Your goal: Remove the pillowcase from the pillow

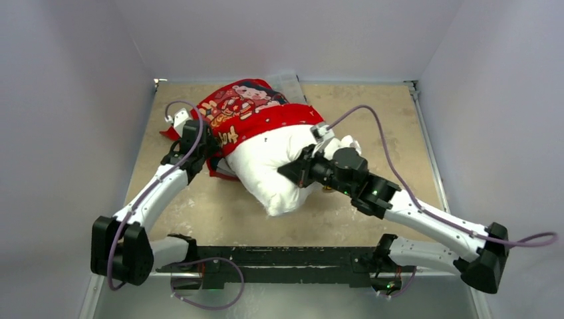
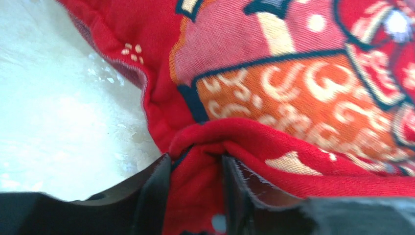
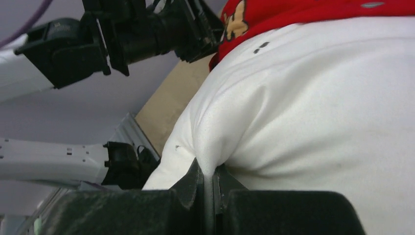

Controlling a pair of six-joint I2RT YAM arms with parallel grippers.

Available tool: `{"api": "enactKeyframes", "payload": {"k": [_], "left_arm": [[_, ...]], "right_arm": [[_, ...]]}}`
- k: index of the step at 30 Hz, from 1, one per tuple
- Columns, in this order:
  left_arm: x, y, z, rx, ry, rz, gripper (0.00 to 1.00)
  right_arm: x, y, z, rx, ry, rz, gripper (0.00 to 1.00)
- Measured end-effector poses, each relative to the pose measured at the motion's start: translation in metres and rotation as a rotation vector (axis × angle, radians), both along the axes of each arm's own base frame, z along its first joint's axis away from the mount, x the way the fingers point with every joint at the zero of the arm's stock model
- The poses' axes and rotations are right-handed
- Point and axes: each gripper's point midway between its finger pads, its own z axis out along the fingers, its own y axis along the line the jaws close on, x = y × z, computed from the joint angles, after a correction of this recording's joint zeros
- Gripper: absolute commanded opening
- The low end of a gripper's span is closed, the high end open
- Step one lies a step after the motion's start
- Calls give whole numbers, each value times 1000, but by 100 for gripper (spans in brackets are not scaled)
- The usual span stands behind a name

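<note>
The plump white pillow (image 1: 273, 163) lies mid-table, its far half still inside the red printed pillowcase (image 1: 243, 109). My left gripper (image 1: 207, 147) is opening on a fold of the pillowcase's open edge at the pillow's left side; in the left wrist view the red fabric (image 2: 293, 98) is bunched between the fingers (image 2: 154, 193). My right gripper (image 1: 292, 174) is shut on a pinch of the pillow's bare white fabric (image 3: 303, 112) at its near right side. The pillowcase hem (image 3: 303, 12) shows at the top of the right wrist view.
The tan table (image 1: 213, 212) is walled by grey panels on the left, back and right. A clear plastic item (image 1: 290, 85) lies behind the pillow at the far edge. The black arm base rail (image 1: 286, 256) runs along the near edge.
</note>
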Motion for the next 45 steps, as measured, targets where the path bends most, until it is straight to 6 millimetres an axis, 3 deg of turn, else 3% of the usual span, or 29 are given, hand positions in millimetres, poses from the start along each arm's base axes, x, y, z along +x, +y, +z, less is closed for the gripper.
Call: {"api": "enactKeyframes", "payload": {"k": [2,6,10,13,16,21,29,35,40,45], "left_arm": [[-4,2,16,15,-16,-13,54],[-13,3,66,17,-110,-48,63],[-24,1,100,17,-175,-96,67],[-35,-1,106,25,-170,-135,76],[-47,-3,101,36,-131,-178,81],[-66,-6,91,42,-69,-236,87],[-83,-13,103,20,-70,-297,89],[-85,-26,107,-16,-75,-359,95],[-91,-66,106,-33,-77,-477,96],[-104,-135,79,27,1,-641,99]], "right_arm": [[-8,18,-8,-6,-5,73,0],[-29,62,-33,-35,5,212,0],[-41,92,-71,-93,52,290,19],[-46,111,-93,-124,84,336,42],[-46,129,-104,-143,103,363,55],[-41,143,-92,-140,83,342,74],[14,119,-23,-90,-17,63,79],[60,69,13,-32,-58,-109,85],[126,-9,9,-31,-58,-335,93],[153,-44,-16,-58,-32,-404,94]]}}
